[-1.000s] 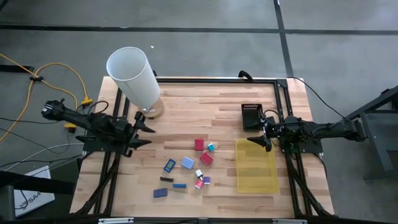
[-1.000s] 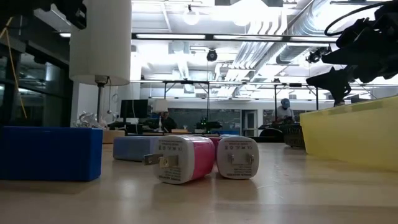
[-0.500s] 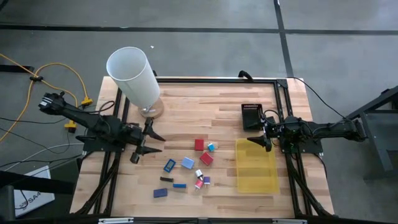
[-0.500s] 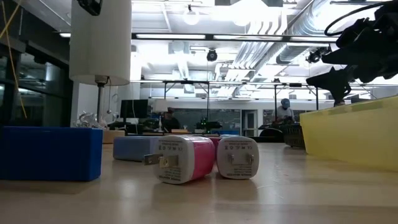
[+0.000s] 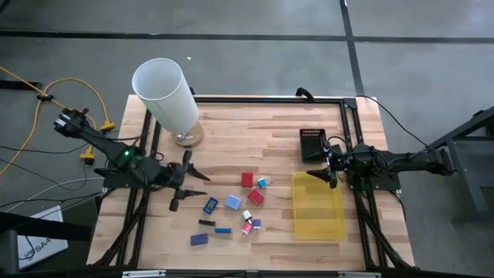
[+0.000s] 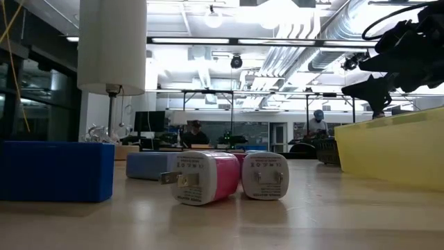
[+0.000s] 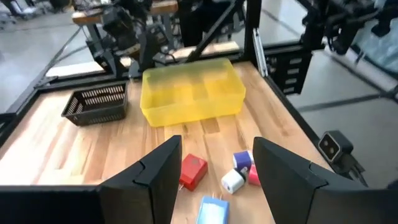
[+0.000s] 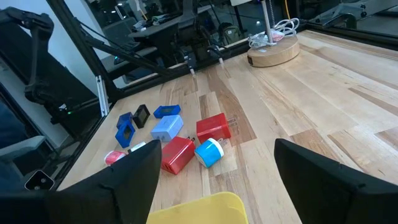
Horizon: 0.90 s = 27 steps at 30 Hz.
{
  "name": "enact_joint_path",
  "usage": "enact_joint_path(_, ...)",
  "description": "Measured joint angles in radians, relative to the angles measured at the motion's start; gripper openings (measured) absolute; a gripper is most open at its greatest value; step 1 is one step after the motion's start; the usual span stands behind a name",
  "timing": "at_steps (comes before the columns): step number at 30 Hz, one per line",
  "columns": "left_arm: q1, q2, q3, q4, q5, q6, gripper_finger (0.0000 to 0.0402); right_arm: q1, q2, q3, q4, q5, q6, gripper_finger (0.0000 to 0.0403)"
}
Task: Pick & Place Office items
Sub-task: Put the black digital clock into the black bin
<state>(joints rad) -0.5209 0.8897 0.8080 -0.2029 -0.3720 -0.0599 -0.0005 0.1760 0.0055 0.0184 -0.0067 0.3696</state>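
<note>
The office items (image 5: 235,207) are small red, blue, light blue, cyan, pink and white blocks lying flat and loose at the table's middle. They show too in the left wrist view (image 7: 214,177) and the right wrist view (image 8: 180,140). In the low view a pink and white plug block (image 6: 201,178) lies nearest. My left gripper (image 5: 190,191) is open, just left of the cluster, above the table, touching nothing; between its fingers (image 7: 214,177) the items show. My right gripper (image 5: 330,168) is open and hovers over the yellow tray's far edge.
A yellow translucent tray (image 5: 318,205) sits right of the items. A black mesh basket (image 5: 312,144) stands beyond it. A tall white cylinder (image 5: 166,96) on a round wooden base (image 5: 187,139) stands at the far left. Bare wood lies at the near edge.
My left gripper has moved from the table's left edge toward the right and near side, closing in on the item cluster, and has stayed open. It has left the low view's top left corner. The right arm and all items have kept still.
</note>
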Motion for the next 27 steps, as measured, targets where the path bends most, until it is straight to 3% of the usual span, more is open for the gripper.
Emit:
enact_joint_path(7,0.0,0.111,0.098,-0.119,0.0,-0.086,0.019,0.0,0.0,0.0,0.0,0.0,0.0,0.03)
enact_joint_path(11,-0.014,0.142,0.104,-0.132,0.004,-0.114,0.019,0.0,0.0,0.0,0.0,0.0,0.0,0.03)
enact_joint_path(19,-0.056,0.195,0.105,-0.309,0.005,-0.316,0.019,0.0,0.0,0.0,0.0,0.0,0.0,0.03)
enact_joint_path(27,-0.085,0.259,0.105,-0.418,0.02,-0.386,0.019,0.0,0.0,0.0,0.0,0.0,0.0,0.03)
